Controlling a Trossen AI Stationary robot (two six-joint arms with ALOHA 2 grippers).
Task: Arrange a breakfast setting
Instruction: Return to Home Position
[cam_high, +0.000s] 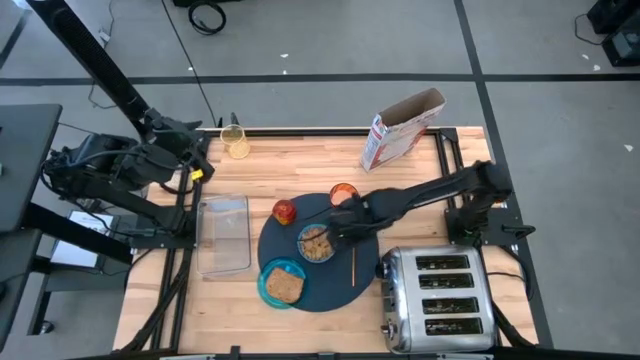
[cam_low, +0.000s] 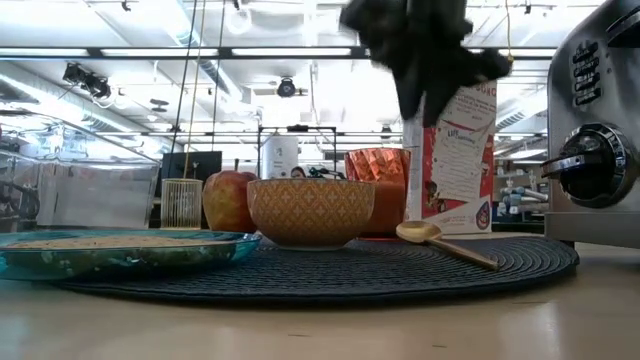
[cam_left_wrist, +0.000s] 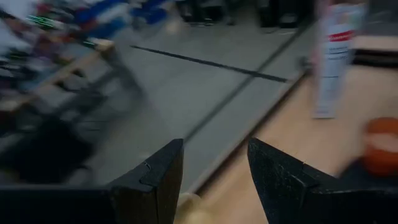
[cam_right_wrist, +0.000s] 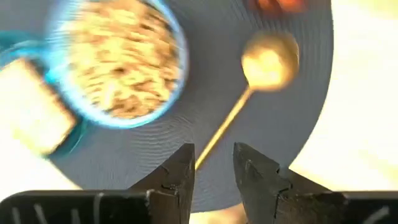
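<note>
The dark-grey round mat (cam_high: 335, 285) lies mid-table. On it rest the blue bowl (cam_high: 316, 243), filled with cereal, the teal plate (cam_high: 268, 290) with the toast slice (cam_high: 286, 286), the red-orange apple (cam_high: 285, 211), the orange cup (cam_high: 343, 194) and the gold spoon (cam_high: 352, 262). My right gripper (cam_high: 337, 228) hovers open above the mat between bowl and spoon. In the right wrist view the spoon (cam_right_wrist: 268, 60) lies flat below the gripper (cam_right_wrist: 213, 168), untouched. The low view shows the gripper (cam_low: 420, 100) well above the spoon (cam_low: 440, 240). My left gripper (cam_left_wrist: 214, 180) is open and empty at the table's far left (cam_high: 203, 165).
A chrome toaster (cam_high: 435, 295) stands at the near right, close to the mat. A cereal box (cam_high: 400, 128) stands at the far edge. A clear tray (cam_high: 224, 233) lies left of the mat. A small glass (cam_high: 236, 141) stands at the far left.
</note>
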